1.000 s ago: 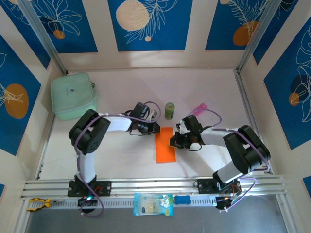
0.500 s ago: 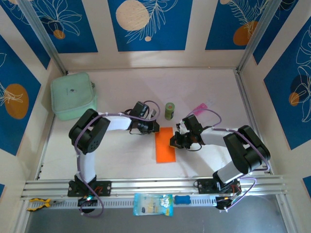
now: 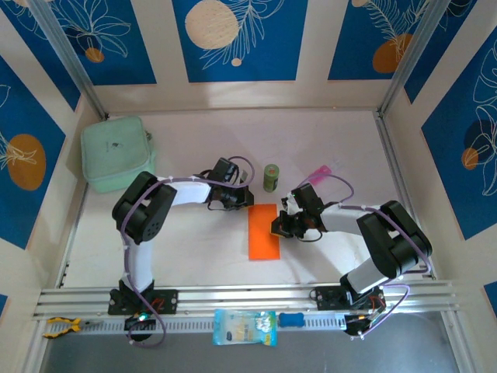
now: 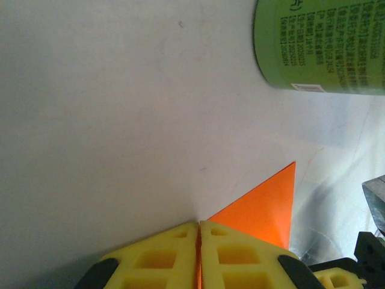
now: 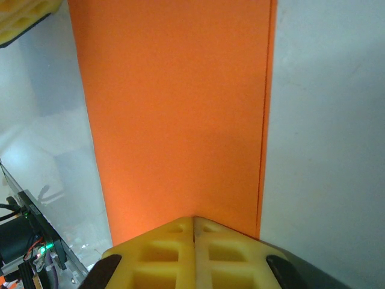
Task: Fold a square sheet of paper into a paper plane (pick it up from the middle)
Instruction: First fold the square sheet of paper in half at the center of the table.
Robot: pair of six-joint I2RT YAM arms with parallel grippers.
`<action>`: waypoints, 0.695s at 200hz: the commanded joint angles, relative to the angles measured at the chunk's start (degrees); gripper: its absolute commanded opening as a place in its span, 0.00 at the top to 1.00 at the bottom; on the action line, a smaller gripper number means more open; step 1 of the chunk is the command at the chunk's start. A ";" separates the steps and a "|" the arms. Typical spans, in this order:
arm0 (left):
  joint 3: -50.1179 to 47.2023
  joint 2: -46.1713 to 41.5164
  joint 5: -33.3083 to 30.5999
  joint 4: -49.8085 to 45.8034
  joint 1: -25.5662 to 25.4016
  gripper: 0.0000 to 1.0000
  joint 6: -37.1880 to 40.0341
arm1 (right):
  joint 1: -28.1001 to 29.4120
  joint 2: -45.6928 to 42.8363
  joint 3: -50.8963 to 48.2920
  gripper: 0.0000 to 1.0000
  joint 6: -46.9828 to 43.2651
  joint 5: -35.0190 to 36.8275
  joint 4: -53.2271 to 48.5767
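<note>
the square sheet of paper [image 3: 264,231] is folded into a long thin strip. from the top camera its long way runs from 12 o'clock to 6 o'clock. it lies flat near the middle of the white table [image 3: 194,241], a little toward 6 o'clock, between the two arms.

the paper is bright orange and plain, with no writing on it. in the right wrist view the paper [image 5: 174,108] has straight edges, and a thin darker line runs down the side at 3 o'clock, like two layers lying on each other. in the left wrist view one sharp corner [image 4: 264,205] pokes out and points toward 1 o'clock.

the left gripper [image 3: 245,201] is at the paper's 11 o'clock corner. its yellow fingers [image 4: 162,259] are squeezed together with a thin line of orange caught between them. the right gripper [image 3: 277,227] is at the paper's 3 o'clock edge. its yellow fingers [image 5: 156,259] are pressed tight together over the paper's edge, and i cannot tell if they pinch it.

a small green can [image 3: 270,177] stands at 12 o'clock from the paper. its label [image 4: 319,45] has tiny dark letters and numbers, too small to read well.
</note>
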 commanded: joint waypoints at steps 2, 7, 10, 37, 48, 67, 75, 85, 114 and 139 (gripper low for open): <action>1.24 2.76 -10.60 -2.70 2.21 0.90 -0.55 | 0.49 2.41 -1.43 1.00 -0.93 4.13 -7.57; 1.25 2.81 -11.08 -2.93 2.24 0.90 -0.84 | 0.50 2.41 -1.48 1.00 -0.92 4.13 -7.54; 1.30 2.79 -11.27 -3.02 2.21 0.90 -0.97 | 0.49 2.41 -1.46 1.00 -0.93 4.07 -7.58; 1.66 2.29 -12.80 -3.11 2.24 0.89 -1.95 | 0.49 2.43 -1.33 1.00 -0.99 3.96 -7.54; 2.25 2.46 -13.10 -3.82 2.18 0.90 -2.12 | 0.49 2.45 -1.46 1.00 -1.02 3.93 -7.56; 2.85 2.27 -13.66 -4.54 2.23 0.89 -2.04 | 0.58 2.32 -1.56 1.00 -1.02 3.91 -7.55; 3.32 2.15 -13.69 -4.99 2.18 0.89 -1.99 | 0.62 2.32 -1.55 1.00 -1.02 3.93 -7.55; 3.58 1.97 -13.52 -5.59 2.19 0.89 -1.80 | 0.58 2.24 -1.55 1.00 -1.02 3.93 -7.45; 3.13 -0.45 -13.95 -6.46 2.09 0.89 -1.40 | 0.66 2.32 -1.56 1.00 -1.11 4.03 -7.45; 2.13 -3.99 -12.49 -6.09 1.95 0.87 -0.75 | 0.76 2.36 -1.42 1.00 -1.11 4.11 -7.49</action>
